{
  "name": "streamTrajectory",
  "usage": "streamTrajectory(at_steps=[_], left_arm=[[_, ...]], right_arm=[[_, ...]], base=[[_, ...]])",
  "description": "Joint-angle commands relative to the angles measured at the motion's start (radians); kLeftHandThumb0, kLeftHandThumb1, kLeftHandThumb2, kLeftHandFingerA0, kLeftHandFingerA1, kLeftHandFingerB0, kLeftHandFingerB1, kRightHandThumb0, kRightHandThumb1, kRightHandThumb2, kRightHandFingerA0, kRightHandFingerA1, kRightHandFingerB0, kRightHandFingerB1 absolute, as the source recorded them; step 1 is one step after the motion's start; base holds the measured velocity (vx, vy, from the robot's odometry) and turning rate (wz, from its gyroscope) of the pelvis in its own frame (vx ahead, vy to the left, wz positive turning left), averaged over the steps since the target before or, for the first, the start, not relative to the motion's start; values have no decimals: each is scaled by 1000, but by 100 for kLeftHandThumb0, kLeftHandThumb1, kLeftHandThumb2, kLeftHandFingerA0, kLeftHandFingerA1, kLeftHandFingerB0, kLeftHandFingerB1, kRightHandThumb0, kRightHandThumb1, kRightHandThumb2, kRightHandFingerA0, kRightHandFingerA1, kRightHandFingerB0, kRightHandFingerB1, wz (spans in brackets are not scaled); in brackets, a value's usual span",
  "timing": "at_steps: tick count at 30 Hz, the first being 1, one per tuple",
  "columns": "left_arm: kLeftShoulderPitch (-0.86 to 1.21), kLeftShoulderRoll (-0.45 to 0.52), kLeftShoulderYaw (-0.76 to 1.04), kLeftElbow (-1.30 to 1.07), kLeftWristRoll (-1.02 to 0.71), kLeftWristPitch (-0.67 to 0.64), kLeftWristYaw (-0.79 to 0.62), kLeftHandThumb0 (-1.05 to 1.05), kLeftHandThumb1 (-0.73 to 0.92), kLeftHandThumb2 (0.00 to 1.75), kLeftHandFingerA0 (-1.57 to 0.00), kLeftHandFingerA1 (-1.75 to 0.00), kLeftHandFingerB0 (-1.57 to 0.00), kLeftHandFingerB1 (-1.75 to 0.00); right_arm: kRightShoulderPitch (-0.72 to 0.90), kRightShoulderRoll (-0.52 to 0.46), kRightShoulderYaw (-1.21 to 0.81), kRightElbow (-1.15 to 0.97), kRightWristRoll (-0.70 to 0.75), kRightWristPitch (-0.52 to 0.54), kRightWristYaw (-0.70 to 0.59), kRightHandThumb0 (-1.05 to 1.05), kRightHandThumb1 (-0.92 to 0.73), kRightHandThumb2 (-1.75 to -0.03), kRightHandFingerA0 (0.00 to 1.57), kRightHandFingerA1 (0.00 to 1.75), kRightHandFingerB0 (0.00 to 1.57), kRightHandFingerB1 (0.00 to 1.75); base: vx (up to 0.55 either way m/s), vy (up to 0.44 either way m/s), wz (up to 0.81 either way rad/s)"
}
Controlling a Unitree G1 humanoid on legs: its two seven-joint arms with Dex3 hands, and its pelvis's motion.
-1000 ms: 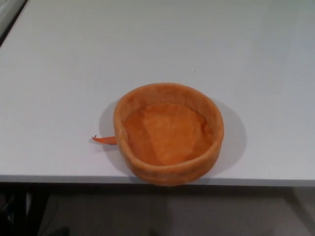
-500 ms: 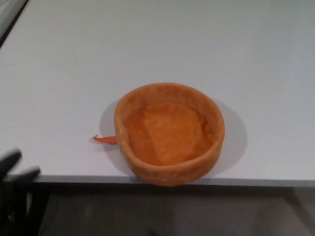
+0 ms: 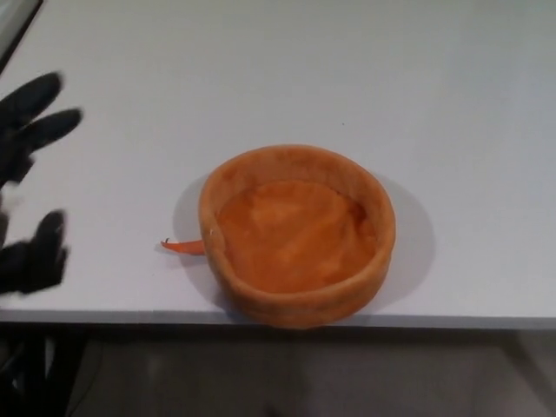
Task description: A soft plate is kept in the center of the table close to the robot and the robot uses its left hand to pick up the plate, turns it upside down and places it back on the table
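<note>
Nothing of the task is judged done. The plate (image 3: 296, 234) sits right side up on the white worktop (image 3: 278, 78), mouth facing up, near the front edge and roughly centred. It looks like a soft orange fabric bowl with a thick raised rim; a small orange tab (image 3: 182, 247) sticks out on its left side and lies flat on the worktop. The plate is not touched by anything.

The left hand (image 3: 28, 187) is seen at the left edge, over the worktop, well apart from the plate. Its fingers (image 3: 35, 95) are spread wide, with the thumb lower down and a clear gap between them. Nothing is held and nothing is grasped; whether the hand touches the worktop cannot be told. The hand is slightly blurred.

The right hand is not in view.

Left to do, as judged: the plate's rim is to be reached and gripped, the plate lifted, turned upside down, and set back on the worktop. The soft rim may fold when pinched.
</note>
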State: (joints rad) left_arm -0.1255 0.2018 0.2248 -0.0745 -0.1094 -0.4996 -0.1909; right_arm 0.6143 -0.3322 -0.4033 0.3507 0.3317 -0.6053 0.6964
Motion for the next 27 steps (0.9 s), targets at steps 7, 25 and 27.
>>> streamTrajectory(at_steps=[7, 25, 27], left_arm=[[-186, 104, -149, -23, 296, 197, 25, -99, 68, 83, -30, -49, -25, -37], [-330, 287, -411, 89, 638, 164, -26, -105, 80, 66, -28, -37, -26, -29], [-331, 301, -446, 91, 667, 166, -36, -105, 79, 65, -28, -37, -25, -29]], right_arm=[[-5, -8, -5, 27, 9, -39, 10, -78, -77, -109, 21, 52, 7, 38], [0, -10, -11, 8, 27, -7, 15, -80, -92, -71, 27, 42, 16, 28], [-5, -12, -10, 19, 13, -18, 8, -80, -77, -110, 22, 52, 8, 40]], base=[[0, 0, 0], [0, 0, 0], [0, 0, 0]])
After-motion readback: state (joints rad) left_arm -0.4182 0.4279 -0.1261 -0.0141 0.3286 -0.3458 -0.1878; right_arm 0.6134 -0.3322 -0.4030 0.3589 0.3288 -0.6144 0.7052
